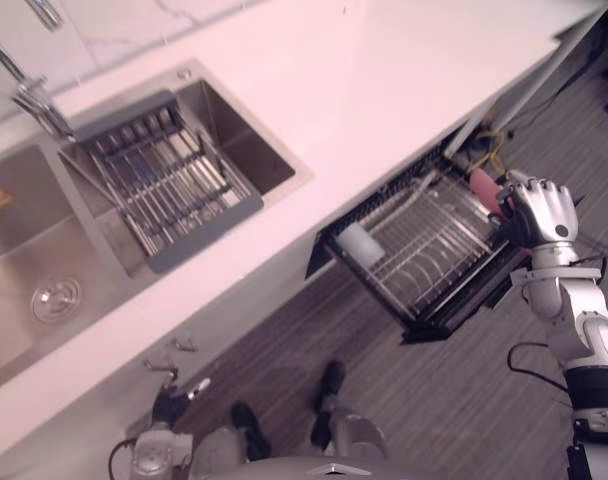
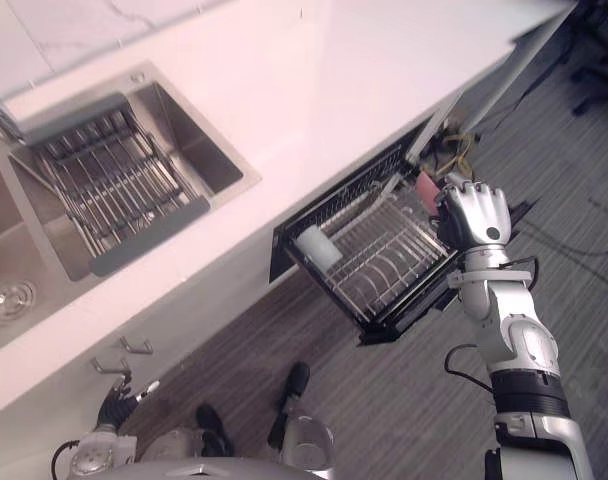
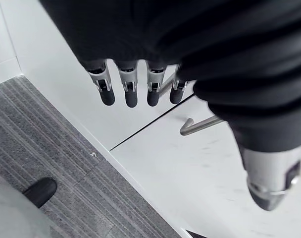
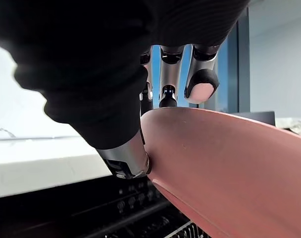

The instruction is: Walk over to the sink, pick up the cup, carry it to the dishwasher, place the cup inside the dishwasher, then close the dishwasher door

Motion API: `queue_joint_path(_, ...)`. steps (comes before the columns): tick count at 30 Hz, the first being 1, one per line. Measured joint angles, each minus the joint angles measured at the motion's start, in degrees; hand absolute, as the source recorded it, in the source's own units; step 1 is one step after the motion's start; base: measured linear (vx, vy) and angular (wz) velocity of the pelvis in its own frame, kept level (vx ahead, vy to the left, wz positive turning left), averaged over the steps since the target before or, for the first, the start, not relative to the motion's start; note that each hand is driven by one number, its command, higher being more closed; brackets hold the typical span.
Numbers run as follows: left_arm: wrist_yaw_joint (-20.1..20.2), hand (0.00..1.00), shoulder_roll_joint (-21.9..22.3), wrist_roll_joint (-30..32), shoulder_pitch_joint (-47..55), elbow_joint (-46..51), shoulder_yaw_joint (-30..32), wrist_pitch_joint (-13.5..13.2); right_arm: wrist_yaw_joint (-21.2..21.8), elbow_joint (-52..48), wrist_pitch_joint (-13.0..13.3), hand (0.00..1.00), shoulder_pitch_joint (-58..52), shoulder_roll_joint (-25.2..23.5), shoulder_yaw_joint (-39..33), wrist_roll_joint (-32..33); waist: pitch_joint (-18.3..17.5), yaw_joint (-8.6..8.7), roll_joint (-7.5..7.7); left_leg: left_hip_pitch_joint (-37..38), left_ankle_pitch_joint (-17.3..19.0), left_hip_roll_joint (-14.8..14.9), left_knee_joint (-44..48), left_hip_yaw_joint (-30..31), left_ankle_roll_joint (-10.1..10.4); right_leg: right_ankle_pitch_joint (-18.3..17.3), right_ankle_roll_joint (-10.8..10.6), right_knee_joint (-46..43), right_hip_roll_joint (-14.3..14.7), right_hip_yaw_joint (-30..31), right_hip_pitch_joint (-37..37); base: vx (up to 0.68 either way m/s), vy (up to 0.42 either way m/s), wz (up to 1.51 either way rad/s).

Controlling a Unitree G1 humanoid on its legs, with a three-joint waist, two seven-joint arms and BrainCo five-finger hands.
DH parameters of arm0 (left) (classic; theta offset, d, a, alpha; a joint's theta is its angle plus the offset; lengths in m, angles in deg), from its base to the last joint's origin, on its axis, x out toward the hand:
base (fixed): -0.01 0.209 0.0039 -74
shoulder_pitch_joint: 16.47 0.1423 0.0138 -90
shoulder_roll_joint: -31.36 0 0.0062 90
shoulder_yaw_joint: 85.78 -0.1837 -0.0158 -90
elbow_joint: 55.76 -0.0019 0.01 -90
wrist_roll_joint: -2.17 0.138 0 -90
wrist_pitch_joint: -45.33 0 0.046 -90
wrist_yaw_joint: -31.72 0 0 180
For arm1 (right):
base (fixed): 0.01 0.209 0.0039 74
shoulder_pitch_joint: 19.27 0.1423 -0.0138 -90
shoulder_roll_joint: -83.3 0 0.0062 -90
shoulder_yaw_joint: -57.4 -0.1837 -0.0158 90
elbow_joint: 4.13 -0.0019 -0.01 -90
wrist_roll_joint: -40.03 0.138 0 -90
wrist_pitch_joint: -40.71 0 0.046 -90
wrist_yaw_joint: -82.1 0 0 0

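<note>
Left hand (image 1: 170, 404) hangs slack-fingered by the cabinet, while right hand (image 1: 539, 212) clasps the pink plate (image 1: 482, 188), slanted counterward, over the pulled-out dishwasher rack (image 1: 424, 268) holding a white cup (image 1: 361, 245) on its side.

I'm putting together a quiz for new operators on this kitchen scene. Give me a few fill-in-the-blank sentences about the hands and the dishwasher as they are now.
1. The right hand is curled round a ____ plate.
2. The dishwasher rack is pulled ____ from under the counter.
3. The grey drying rack sits across the ____.
4. The left hand, fingers straight, hangs low by the cabinet ____.

Missing words: pink; out; sink; handles.
</note>
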State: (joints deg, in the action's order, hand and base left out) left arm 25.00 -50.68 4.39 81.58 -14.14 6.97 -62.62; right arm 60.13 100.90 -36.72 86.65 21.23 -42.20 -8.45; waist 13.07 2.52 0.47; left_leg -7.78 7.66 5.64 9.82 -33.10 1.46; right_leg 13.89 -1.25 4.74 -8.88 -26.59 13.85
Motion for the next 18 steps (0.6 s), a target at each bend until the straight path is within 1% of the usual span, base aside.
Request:
queue_joint_path(1, 0.0, 0.0, -0.1, -0.5, -0.4, 0.5, -0.6, 0.0, 0.0, 0.2, -0.5, 1.0, 1.4, 0.1, 0.0, 1.0, 1.1, 0.11, -0.31, -1.2, 0.1, 0.1, 0.8, 0.0, -0.3, 0.5, -0.2, 0.0, -0.1, 0.9, 1.0, -0.12, 0.163, 0.0)
queue_joint_path(2, 0.0, 0.0, -0.1, -1.2, -1.2, 0.7, -1.0, -0.1, 0.0, 0.9, -0.9, 1.0, 3.9, 0.9, 0.6, 1.7, 2.9, 0.29, -0.96, -2.8, 0.4, 0.5, 2.1, 0.0, -0.6, 1.4, -0.8, 0.0, -0.1, 2.1, 2.0, -0.09, 0.141, 0.0)
queue_joint_path(4, -0.1, 0.0, -0.1, -2.4, -2.0, 0.7, -1.3, -0.1, 0.0, 2.0, -1.7, 1.0, 6.1, 2.3, 2.1, 2.1, 4.5, 0.27, -1.66, -4.2, 0.7, 0.9, 3.4, 0.0, -0.9, 2.0, -1.3, 0.0, -0.2, 3.3, 2.9, -0.08, 0.127, 0.01)
queue_joint_path(6, -0.2, 0.0, -0.6, -4.3, -2.4, 1.3, -1.4, -0.1, 0.0, 2.2, -2.1, 1.0, 8.5, 3.0, 3.7, 2.2, 5.5, 0.09, -2.04, -7.1, 0.6, 1.0, 4.6, 0.2, -1.3, 2.8, -1.3, 0.0, -0.3, 4.2, 5.3, -0.08, 0.134, 0.03)
queue_joint_path(8, -0.3, 0.0, -0.7, -4.7, -3.2, 2.1, -1.9, 0.0, 0.2, 2.2, -2.8, 1.0, 10.9, 4.5, 5.1, 3.5, 7.5, -0.01, -2.95, -8.6, 0.6, 1.3, 5.4, 0.2, -1.7, 4.1, -1.8, 0.0, -0.4, 4.5, 6.4, -0.07, 0.141, 0.07)
queue_joint_path(9, -0.4, 0.0, -0.8, -5.1, -3.9, 2.6, -2.7, 0.0, 0.2, 2.2, -3.3, 1.0, 12.5, 5.3, 5.1, 4.0, 8.8, -0.09, -3.85, -9.4, 0.5, 1.3, 5.7, 0.7, -2.0, 4.9, -1.8, 0.0, -0.5, 4.7, 6.8, -0.07, 0.157, 0.13)
queue_joint_path(12, -0.4, 0.0, -1.1, -6.1, -4.8, 3.4, -3.3, 0.0, 0.3, 4.0, -4.5, 1.0, 16.5, 6.7, 7.0, 4.4, 10.1, -0.05, -4.85, -11.6, 0.0, 0.7, 6.2, 1.2, -2.7, 5.1, -1.8, 0.0, -1.2, 6.0, 8.4, -0.04, 0.138, 0.18)
queue_joint_path(14, -0.4, 0.0, -1.1, -6.7, -5.3, 5.1, -4.9, 0.0, 0.8, 6.1, -5.4, 1.0, 21.5, 9.5, 10.5, 5.5, 11.8, -0.15, -6.48, -13.2, -0.4, -0.2, 6.2, 1.7, -3.0, 5.1, -1.8, 0.0, -1.9, 6.1, 9.5, -0.05, 0.137, 0.2)
queue_joint_path(15, -0.4, 0.0, -1.2, -6.8, -5.4, 5.5, -5.5, 0.0, 0.9, 6.5, -5.5, 1.0, 22.9, 10.2, 11.5, 5.7, 12.0, -0.23, -6.97, -13.7, -0.5, -0.4, 6.2, 1.7, -3.0, 5.1, -1.8, 0.0, -2.1, 6.3, 10.0, -0.05, 0.116, 0.15)
queue_joint_path(17, -0.4, 0.0, -1.2, -7.2, -6.0, 6.6, -7.9, 0.0, 2.2, 7.2, -5.7, 1.0, 28.0, 12.5, 13.2, 6.2, 13.3, -0.55, -9.23, -16.1, -0.9, -1.1, 6.6, 1.8, -3.5, 5.0, -1.8, 0.0, -2.9, 7.3, 12.1, -0.05, 0.112, 0.12)
queue_joint_path(18, -0.4, 0.0, -1.2, -7.2, -6.1, 6.9, -8.5, 0.0, 2.4, 8.0, -5.7, 1.0, 29.6, 13.2, 14.0, 6.5, 13.6, -0.57, -9.87, -16.7, -0.9, -1.3, 6.9, 1.8, -3.5, 4.9, -1.7, 0.0, -3.1, 7.4, 12.6, -0.05, 0.108, 0.1)
